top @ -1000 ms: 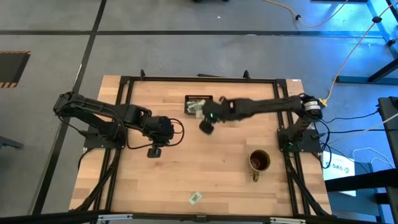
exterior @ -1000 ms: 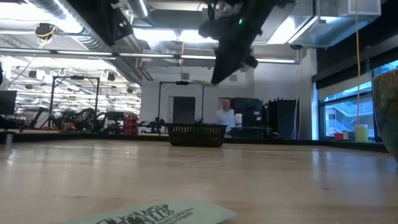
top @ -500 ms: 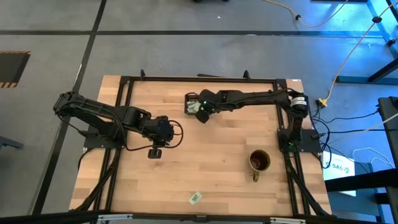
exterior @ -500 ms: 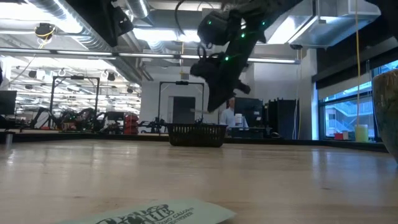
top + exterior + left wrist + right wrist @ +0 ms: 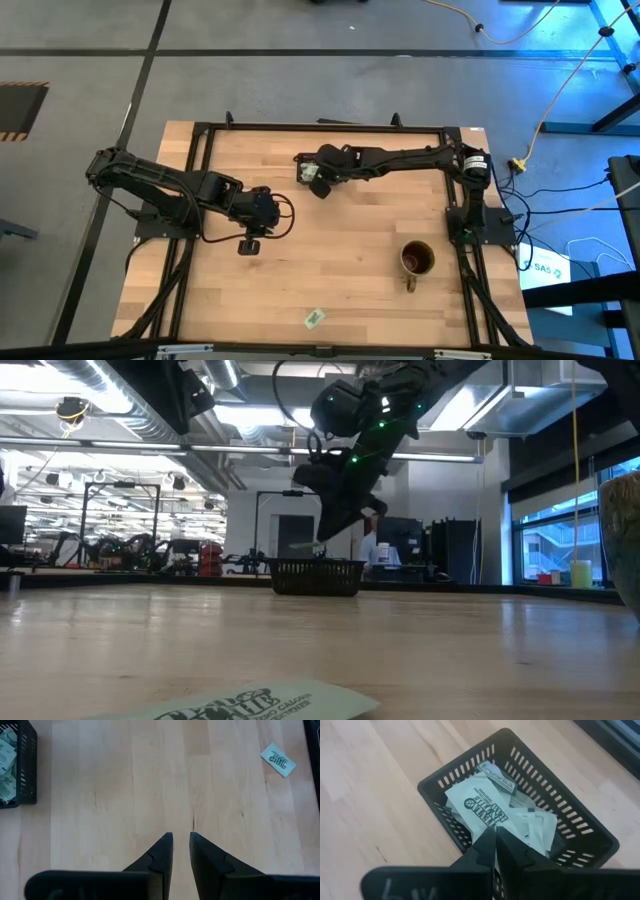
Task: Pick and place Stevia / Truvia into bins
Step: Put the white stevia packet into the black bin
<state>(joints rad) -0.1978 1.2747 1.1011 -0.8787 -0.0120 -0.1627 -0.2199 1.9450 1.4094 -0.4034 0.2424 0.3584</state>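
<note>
One packet is pinched in the right fingers above the bin; left fingers hang narrowly parted.

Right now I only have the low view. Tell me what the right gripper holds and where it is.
Observer: The right gripper is shut on a packet, just above the tray.
Operator: Report the tray's contents.
Observer: Several packets lie inside it.
Operator: Now give me the left arm.
Observer: The left gripper hangs over bare table, fingers slightly apart, holding nothing.
</note>
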